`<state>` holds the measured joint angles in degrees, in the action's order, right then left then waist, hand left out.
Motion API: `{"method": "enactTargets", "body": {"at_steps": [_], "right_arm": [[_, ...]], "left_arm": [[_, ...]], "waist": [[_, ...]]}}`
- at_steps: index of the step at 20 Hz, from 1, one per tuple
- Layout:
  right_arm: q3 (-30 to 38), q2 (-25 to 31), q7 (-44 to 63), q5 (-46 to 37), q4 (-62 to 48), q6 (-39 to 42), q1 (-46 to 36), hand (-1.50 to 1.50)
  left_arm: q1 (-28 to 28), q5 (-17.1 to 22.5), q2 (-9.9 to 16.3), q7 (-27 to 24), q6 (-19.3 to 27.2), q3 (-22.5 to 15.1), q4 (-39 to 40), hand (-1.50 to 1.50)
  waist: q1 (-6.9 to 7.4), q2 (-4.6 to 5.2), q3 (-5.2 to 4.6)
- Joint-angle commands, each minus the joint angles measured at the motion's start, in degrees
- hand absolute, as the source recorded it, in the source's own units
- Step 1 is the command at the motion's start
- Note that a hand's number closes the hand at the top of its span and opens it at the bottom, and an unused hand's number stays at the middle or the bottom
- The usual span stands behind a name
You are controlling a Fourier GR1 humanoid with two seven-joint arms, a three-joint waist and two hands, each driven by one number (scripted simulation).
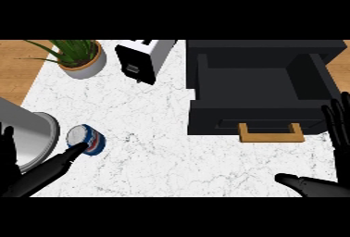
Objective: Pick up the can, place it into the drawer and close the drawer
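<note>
Near the counter's (157,139) left edge, the can (86,139) stands beside a grey metal pot (31,136), with a straight finger of the left hand (41,173) touching its top, nothing curled round it. Toward the right edge, the black drawer (263,99) stands pulled open, its wooden handle (271,134) facing the front edge. The right hand (335,139) rests open beside it, fingers apart; a potted plant (77,54) and a toaster (143,59) sit along the back edge.

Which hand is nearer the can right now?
Left. The left hand has its fingers reaching the can at the counter's left side. The right hand is far across, beside the open drawer.
</note>
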<state>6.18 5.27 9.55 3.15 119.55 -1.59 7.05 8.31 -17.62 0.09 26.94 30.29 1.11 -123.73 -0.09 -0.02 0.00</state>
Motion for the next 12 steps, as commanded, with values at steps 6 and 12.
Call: {"method": "enactTargets", "body": {"at_steps": [6,12], "right_arm": [[3.57,0.79,-1.88,1.94,-0.44,2.44,0.32,-1.5],[2.71,-0.09,0.7,3.45,5.73,4.06,4.89,-1.5]], "left_arm": [[1.41,2.68,-0.09,-7.06,6.23,-4.35,10.65,-1.5],[-0.3,11.45,0.19,-20.62,6.39,0.01,24.18,-1.5]], "waist": [[0.06,-0.01,0.0],[-0.11,-0.02,-0.03]]}}
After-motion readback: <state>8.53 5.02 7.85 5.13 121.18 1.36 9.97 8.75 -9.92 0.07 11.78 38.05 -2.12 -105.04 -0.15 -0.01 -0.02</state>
